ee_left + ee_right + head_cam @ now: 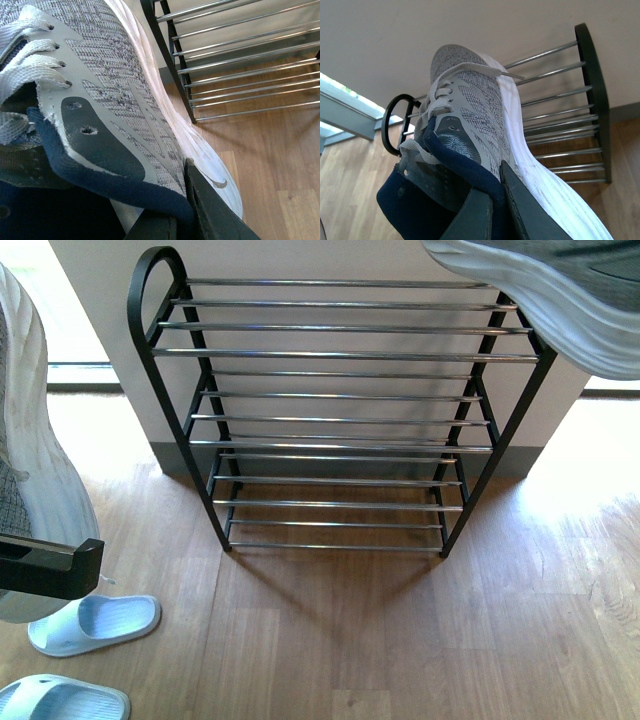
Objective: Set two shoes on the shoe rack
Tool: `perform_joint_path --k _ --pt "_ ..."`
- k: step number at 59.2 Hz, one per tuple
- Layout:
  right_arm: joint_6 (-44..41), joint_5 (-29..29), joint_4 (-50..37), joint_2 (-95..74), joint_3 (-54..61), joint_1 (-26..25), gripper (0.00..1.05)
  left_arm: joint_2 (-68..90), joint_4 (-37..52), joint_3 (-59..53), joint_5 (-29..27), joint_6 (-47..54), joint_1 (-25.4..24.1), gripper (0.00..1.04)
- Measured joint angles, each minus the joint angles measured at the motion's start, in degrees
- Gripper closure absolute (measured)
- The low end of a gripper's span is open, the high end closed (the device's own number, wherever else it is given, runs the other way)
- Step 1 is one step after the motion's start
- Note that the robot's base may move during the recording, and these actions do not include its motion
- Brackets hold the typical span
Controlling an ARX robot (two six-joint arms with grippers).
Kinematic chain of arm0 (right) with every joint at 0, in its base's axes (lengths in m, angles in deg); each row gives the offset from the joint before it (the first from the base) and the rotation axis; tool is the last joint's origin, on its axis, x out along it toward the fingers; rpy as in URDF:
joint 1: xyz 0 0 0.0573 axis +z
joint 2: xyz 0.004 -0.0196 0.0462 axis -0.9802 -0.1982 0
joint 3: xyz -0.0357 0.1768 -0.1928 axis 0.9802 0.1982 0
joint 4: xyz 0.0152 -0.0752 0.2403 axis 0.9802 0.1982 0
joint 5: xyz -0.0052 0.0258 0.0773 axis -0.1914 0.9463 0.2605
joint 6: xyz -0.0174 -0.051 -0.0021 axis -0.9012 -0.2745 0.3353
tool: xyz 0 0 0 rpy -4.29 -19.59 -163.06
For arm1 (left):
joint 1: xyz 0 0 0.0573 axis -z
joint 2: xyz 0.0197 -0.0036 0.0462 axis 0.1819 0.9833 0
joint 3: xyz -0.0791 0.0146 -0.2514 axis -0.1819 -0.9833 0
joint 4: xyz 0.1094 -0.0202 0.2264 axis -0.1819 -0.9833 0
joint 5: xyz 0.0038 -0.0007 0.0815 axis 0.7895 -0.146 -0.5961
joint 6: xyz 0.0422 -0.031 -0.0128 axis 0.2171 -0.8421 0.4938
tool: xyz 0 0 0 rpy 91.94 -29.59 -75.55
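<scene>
Grey knit first shoe (115, 85) clamped in my left claw (180, 217), second shoe (470, 105) clamped in my right claw (497, 210), shoe rack (340, 355) ahead.

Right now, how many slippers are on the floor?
2. One pale blue slipper lies on the floor front-left of the shoe rack; the second slipper is nearer the camera, cut by the frame edge. More may be hidden.

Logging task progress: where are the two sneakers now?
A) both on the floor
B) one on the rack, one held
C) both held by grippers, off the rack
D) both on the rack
C: left gripper clamps one sneaker, right gripper the other sneaker; the rack holds none.
</scene>
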Motion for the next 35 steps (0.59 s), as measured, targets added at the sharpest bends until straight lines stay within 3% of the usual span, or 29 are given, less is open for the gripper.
perform_joint_path --k 15,35 --pt "14.4 -7.3 8.5 -19.9 -19.6 3.8 1.03 0.0 0.0 0.0 0.0 0.0 0.0 1.03" --pt "18.0 -14.5 11.5 -33.6 -33.7 1.4 1.03 0.0 0.0 0.0 0.0 0.0 0.0 1.03"
